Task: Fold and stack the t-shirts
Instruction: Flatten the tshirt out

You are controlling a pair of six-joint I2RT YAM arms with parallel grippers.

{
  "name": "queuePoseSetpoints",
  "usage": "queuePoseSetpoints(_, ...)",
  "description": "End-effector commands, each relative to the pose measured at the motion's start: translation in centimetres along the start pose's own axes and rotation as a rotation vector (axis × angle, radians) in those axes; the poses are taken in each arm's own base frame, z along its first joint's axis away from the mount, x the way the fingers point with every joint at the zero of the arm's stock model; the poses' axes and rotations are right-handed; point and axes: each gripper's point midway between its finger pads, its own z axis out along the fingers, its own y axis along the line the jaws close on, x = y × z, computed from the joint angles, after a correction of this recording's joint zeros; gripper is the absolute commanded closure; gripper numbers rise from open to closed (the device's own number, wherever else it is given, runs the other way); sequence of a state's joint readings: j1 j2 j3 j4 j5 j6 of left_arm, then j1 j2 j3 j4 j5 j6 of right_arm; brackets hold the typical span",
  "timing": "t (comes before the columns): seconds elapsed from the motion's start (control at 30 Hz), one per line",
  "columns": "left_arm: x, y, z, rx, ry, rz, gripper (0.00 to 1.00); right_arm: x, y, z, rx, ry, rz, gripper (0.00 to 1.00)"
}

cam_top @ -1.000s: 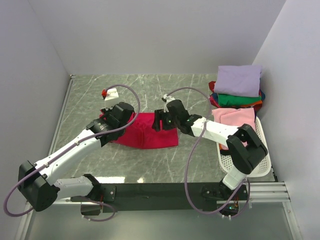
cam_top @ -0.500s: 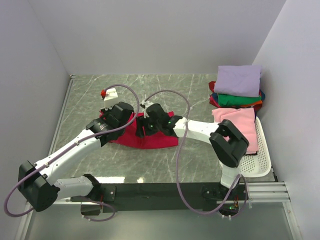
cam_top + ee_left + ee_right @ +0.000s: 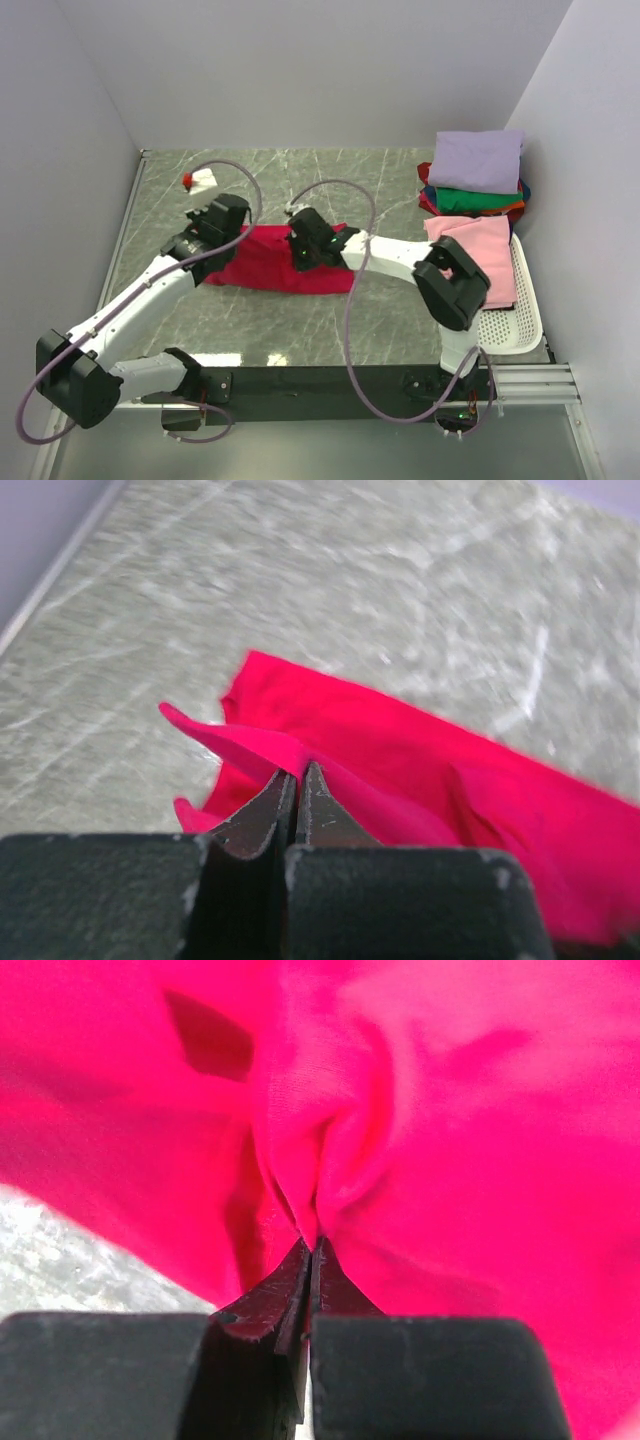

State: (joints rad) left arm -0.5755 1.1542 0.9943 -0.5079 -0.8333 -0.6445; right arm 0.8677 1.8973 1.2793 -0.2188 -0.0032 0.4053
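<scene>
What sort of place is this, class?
Probably a robot test booth: bare walls around a table, a left arm and right arm holding a red shirt, folded shirts stacked by a basket.

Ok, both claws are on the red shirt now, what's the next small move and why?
The left claw is shut on the left end of the red t-shirt, the right claw is shut on a bunched fold nearer its middle, and the cloth between them lies wrinkled. So I'd probably raise both a little and pull gently apart: tension should flatten it before folding.
</scene>
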Motion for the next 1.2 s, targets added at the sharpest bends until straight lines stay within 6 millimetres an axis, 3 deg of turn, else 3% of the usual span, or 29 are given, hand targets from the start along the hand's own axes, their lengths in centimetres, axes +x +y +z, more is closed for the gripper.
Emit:
queuePoseSetpoints(0.0, -8.2, 0.4, -0.4, 0.042, -0.145, -0.174, 1.00, -9.0, -3.9, -8.0, 0.138, -0.252, 0.007, 1.00)
queuePoseSetpoints(0.03, -10.2, 0.6, -1.0, 0.049, -0.189, -0.196, 1.00, -11.1, -4.6, -11.5, 0.150, -0.336, 0.023, 1.00)
queuePoseSetpoints(0.07, -11.9, 0.9, -1.7, 0.050, -0.228, -0.215, 1.00, -12.2, -7.0, -13.5, 0.200, -0.380, 0.045, 1.00)
queuePoseSetpoints(0.1, -15.0, 1.7, -3.2, 0.036, -0.299, -0.267, 1.00, -13.5, -8.2, -16.8, 0.238, -0.461, 0.064, 1.00)
queuePoseSetpoints(0.2, -19.5, 3.3, -5.9, 0.031, -0.418, -0.332, 1.00, -13.6, -12.4, -20.9, 0.372, -0.535, 0.108, 1.00)
queuePoseSetpoints(0.23, -20.6, 4.5, -7.2, 0.024, -0.461, -0.354, 0.99, -13.7, -12.9, -22.8, 0.395, -0.574, 0.122, 1.00)
queuePoseSetpoints(0.27, -21.5, 5.0, -7.9, 0.033, -0.502, -0.386, 0.99, -13.1, -13.6, -23.4, 0.422, -0.573, 0.137, 1.00)
queuePoseSetpoints(0.33, -20.6, 6.1, -7.9, 0.009, -0.523, -0.361, 1.00, -11.5, -16.0, -24.3, 0.507, -0.574, 0.180, 1.00)
queuePoseSetpoints(0.37, -20.2, 6.3, -7.7, 0.000, -0.524, -0.352, 0.99, -10.8, -16.7, -24.3, 0.525, -0.569, 0.203, 1.00)
queuePoseSetpoints(0.43, -18.2, 6.1, -6.2, -0.028, -0.481, -0.309, 0.99, -9.0, -18.7, -23.7, 0.570, -0.533, 0.237, 0.74)
queuePoseSetpoints(0.53, -16.3, 5.6, -4.2, -0.068, -0.425, -0.249, 1.00, -7.8, -19.3, -23.2, 0.600, -0.497, 0.252, 0.37)
queuePoseSetpoints(0.67, -15.2, 4.0, -2.8, -0.025, -0.389, -0.210, 1.00, -8.8, -17.4, -21.6, 0.468, -0.506, 0.228, 0.32)
queuePoseSetpoints(0.83, -12.6, 3.0, -0.5, -0.039, -0.331, -0.141, 1.00, -9.1, -16.6, -17.2, 0.389, -0.432, 0.206, 0.32)
queuePoseSetpoints(0.97, -11.6, 2.3, 0.5, -0.025, -0.306, -0.121, 1.00, -9.3, -17.1, -13.4, 0.368, -0.367, 0.207, 0.32)
queuePoseSetpoints(1.17, -10.8, 1.8, 1.2, -0.017, -0.287, -0.095, 1.00, -8.2, -20.1, -8.8, 0.380, -0.265, 0.260, 0.32)
